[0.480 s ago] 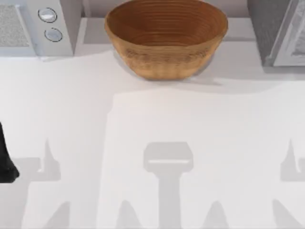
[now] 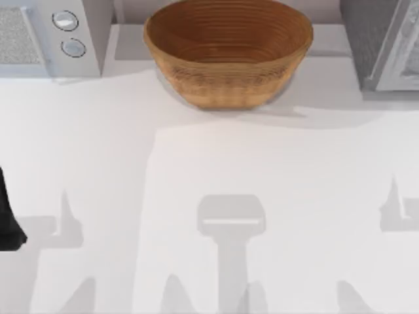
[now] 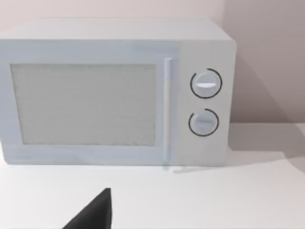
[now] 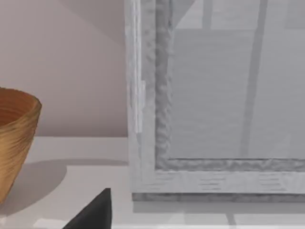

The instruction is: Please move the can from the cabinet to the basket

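While the cabinet (image 4: 214,95) door at the table's far right looks shut, I judge the can hidden inside. My right claw faces it, state untellable. Next: open the door. The basket (image 2: 228,52) waits far centre.

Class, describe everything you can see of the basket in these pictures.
The basket is a wide, round bowl of tan-brown woven wicker, with ribbed rings running around its darker inside. It stands upright on the white table at the back, midway between the white appliance on the left and the cabinet on the right, apart from both. Nothing can be seen lying in it. The right wrist view shows its side wall and the shadow beside it.
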Motion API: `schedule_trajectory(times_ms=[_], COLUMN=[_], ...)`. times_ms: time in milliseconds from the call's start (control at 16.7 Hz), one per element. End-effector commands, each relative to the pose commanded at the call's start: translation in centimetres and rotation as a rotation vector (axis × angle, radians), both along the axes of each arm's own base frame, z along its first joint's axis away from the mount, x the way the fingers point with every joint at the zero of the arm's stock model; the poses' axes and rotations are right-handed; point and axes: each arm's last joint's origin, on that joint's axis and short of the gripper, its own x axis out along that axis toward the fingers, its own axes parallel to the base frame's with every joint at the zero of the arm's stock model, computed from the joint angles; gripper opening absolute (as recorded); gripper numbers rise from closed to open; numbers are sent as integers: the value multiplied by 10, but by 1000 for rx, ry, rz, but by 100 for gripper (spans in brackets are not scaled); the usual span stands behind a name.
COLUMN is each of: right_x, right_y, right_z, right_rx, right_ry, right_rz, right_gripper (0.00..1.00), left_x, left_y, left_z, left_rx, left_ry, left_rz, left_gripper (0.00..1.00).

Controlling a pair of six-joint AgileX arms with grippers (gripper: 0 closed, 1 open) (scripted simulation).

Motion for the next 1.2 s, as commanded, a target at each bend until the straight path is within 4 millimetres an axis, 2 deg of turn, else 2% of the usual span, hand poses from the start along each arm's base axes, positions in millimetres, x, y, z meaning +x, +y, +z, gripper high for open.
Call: schedule_trajectory(times_ms=[300, 540, 720, 960, 1200], right_x=[21, 57, 89, 126, 147], right_y=[6, 15, 25, 38, 46], right_z=[100, 184, 235, 278, 294], right_rx=[-3, -5, -4, 0, 1], right_ry=[8, 1, -11, -26, -28], right_rz=[-2, -3, -3, -1, 1], right_gripper=[100, 100, 100, 100, 100], left_x=[0, 0, 0, 0, 0], left_y=[0, 0, 0, 0, 0], left_z=[0, 0, 0, 0, 0], left_rx=[0, 0, 0, 0, 0], left_ry=[0, 0, 0, 0, 0], left_rz=[0, 0, 0, 0, 0], left_gripper=[100, 100, 100, 100, 100])
